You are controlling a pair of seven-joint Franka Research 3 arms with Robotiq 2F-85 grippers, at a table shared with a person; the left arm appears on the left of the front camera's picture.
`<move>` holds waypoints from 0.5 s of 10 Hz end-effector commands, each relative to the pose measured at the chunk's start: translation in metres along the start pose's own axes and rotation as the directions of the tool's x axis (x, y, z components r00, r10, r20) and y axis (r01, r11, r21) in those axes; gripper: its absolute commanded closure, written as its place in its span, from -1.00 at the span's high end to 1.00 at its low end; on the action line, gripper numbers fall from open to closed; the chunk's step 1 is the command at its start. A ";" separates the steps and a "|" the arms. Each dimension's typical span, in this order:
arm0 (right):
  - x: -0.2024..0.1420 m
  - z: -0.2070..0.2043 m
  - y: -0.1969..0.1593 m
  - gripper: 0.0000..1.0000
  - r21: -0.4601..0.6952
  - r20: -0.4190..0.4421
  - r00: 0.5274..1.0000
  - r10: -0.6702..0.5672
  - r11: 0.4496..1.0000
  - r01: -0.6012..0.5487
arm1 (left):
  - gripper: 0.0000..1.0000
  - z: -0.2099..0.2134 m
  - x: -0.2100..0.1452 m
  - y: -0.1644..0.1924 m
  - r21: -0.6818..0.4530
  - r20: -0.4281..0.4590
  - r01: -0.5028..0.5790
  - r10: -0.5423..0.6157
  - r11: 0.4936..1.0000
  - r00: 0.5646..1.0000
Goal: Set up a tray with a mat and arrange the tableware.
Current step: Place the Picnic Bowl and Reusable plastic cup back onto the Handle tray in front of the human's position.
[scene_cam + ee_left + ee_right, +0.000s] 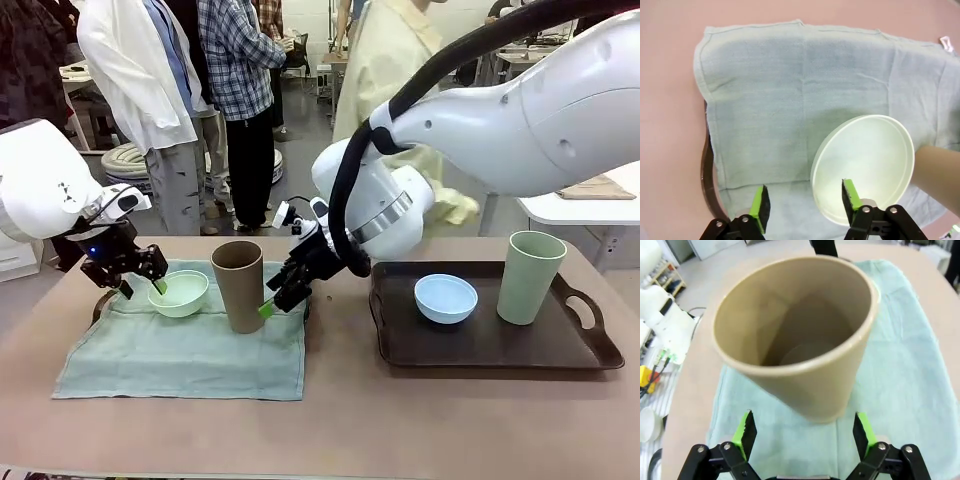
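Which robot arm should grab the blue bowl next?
Probably the right. The right gripper, open beside the brown cup, sits nearer the blue bowl; the left gripper is far off at the mint bowl.

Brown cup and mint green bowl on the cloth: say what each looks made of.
Brown cup: probably matte plastic; smooth, even, dull walls with no glare. Mint green bowl: likely the same; thin rim, soft sheen, no glassy glaze.

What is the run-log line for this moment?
left fingers: open, astride mint bowl rim | right fingers: open, facing brown cup | both vessels on mat | blue bowl, pale green cup on tray
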State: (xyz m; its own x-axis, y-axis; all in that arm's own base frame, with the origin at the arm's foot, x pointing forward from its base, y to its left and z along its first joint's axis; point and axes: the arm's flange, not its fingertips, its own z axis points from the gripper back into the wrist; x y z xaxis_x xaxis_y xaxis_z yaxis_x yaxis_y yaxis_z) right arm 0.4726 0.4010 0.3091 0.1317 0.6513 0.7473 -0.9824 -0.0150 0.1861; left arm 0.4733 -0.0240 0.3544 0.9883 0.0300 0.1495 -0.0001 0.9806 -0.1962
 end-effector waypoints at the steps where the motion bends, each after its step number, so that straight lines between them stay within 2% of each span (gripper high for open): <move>1: 0.005 0.023 0.013 1.00 -0.014 -0.092 0.992 -0.082 0.997 0.081 | 0.68 0.015 -0.007 0.001 0.027 -0.008 0.018 -0.018 0.999 1.000; 3: 0.028 0.053 0.034 1.00 -0.072 -0.227 0.945 -0.236 0.972 0.226 | 0.68 0.042 -0.019 -0.003 0.042 0.024 0.049 -0.050 0.998 0.998; 5: 0.053 0.083 0.052 1.00 -0.177 -0.297 0.867 -0.400 0.915 0.362 | 0.68 0.058 -0.027 -0.014 0.040 0.018 0.104 -0.105 0.994 0.994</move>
State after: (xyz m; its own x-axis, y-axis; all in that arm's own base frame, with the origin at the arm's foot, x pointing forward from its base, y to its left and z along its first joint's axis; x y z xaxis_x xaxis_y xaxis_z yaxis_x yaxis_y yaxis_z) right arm 0.4439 0.3715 0.3858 0.3865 0.7877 0.4798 -0.9188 0.2838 0.2743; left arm 0.4492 -0.0238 0.4043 0.9806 -0.0426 0.1911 0.0726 0.9855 -0.1532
